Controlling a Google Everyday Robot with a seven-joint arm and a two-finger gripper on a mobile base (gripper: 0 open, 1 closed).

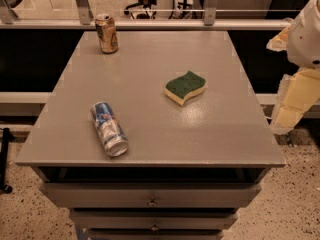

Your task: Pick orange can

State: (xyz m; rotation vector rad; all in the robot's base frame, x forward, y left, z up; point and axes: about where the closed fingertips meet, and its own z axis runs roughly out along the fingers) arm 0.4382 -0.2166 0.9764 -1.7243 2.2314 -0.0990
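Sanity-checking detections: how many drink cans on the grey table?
2. Orange-gold metal can upright at far-left corner; blue-and-silver metal can lying on its side front-left. Gripper beyond right edge of grey table. None apparently hidden.

Grey counter [150, 74], drawers [150, 196] below. On it: orange can [106, 33] upright near the 11 o'clock corner; blue-and-silver can [108, 129] on its side at 8 o'clock; green-and-yellow sponge [185, 87] flat, just off centre toward 2 o'clock. The tool [290, 106] is off the edge at 3 o'clock.

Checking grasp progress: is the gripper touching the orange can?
Apart. Camera view shows the gripper right of the table, the orange can upright at its far-left corner, tabletop between.
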